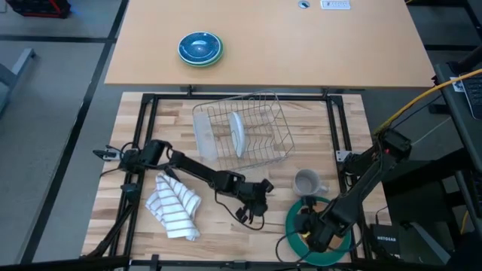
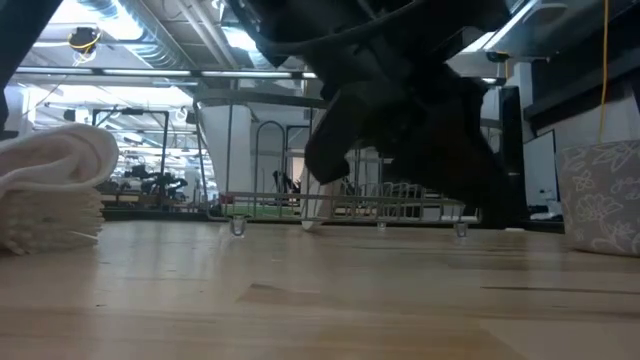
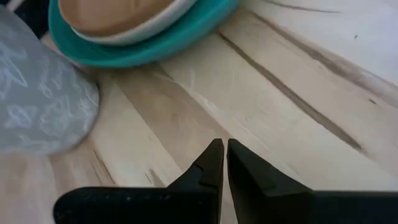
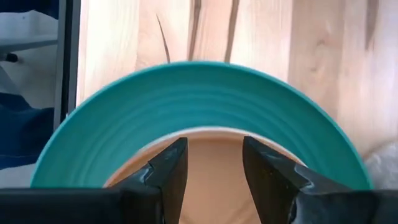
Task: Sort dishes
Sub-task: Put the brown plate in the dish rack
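three plates were visible. one white plate (image 1: 237, 133) stood on edge inside the single wire rack (image 1: 260, 150) at the far middle of the butcher-block table (image 1: 218, 218). one green plate (image 4: 205, 106) lay flat at the near right of the table, and one tan plate (image 4: 214, 165) rested on top of it. the right gripper (image 4: 214, 165) hovered directly over the tan plate, its two fingers (image 4: 168, 171) spread apart and grasping nothing; whether they touched the plate could not be told. the left gripper (image 3: 221, 155) sat low over bare wood just beside the green plate's rim, its two fingers (image 3: 208, 165) pressed together with only a thin slit between them, empty. one grey patterned mug (image 1: 306, 181) stood between the rack and the stacked plates. one striped cloth (image 1: 175, 205) lay crumpled at the near left. one stack of blue bowls (image 1: 199, 48) sat on the separate tan desk (image 1: 339, 53) beyond the table, well apart from the rack.
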You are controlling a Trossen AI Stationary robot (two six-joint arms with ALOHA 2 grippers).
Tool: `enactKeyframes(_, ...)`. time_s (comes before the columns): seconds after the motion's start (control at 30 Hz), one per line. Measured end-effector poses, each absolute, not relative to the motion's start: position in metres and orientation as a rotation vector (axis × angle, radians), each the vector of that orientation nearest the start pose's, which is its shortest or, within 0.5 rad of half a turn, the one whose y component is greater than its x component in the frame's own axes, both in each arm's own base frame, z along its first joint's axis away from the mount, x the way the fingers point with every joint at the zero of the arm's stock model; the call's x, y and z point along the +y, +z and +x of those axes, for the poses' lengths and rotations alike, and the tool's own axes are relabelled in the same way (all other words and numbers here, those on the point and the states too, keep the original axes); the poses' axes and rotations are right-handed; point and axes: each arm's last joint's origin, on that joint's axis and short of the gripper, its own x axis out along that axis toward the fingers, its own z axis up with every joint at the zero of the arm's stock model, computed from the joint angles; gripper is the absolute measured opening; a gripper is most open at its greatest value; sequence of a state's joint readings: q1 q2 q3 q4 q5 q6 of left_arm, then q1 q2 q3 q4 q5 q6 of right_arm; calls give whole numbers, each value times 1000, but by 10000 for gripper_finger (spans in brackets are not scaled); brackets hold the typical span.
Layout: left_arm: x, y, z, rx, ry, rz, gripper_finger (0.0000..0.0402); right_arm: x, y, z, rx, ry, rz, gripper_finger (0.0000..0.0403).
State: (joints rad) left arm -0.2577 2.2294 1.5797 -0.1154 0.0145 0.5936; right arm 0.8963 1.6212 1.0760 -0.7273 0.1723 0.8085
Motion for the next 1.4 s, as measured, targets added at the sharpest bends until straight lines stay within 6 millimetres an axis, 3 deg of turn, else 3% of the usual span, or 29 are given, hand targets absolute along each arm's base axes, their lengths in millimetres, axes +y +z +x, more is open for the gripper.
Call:
enactKeyframes(0.33, -147, 153, 464, 630, -520, 677, 15, 246, 168, 214, 1202, 136, 37, 159)
enactKeyframes(0.57, -158, 153, 460, 630, -520, 695, 15, 242, 151, 227, 1221, 116, -1, 159)
enactKeyframes(0.8, -171, 154, 450, 684, -476, 757, 15, 233, 150, 252, 1109, 135, -35, 159)
enactKeyframes(1.07, -183, 190, 419, 802, -478, 709, 15, 208, 156, 285, 1009, 148, -110, 159)
enactKeyframes(1.27, -193, 221, 401, 780, -476, 652, 15, 185, 161, 310, 915, 144, -146, 159)
enactKeyframes(1.4, -198, 230, 396, 758, -485, 652, 15, 178, 166, 320, 868, 161, -165, 159)
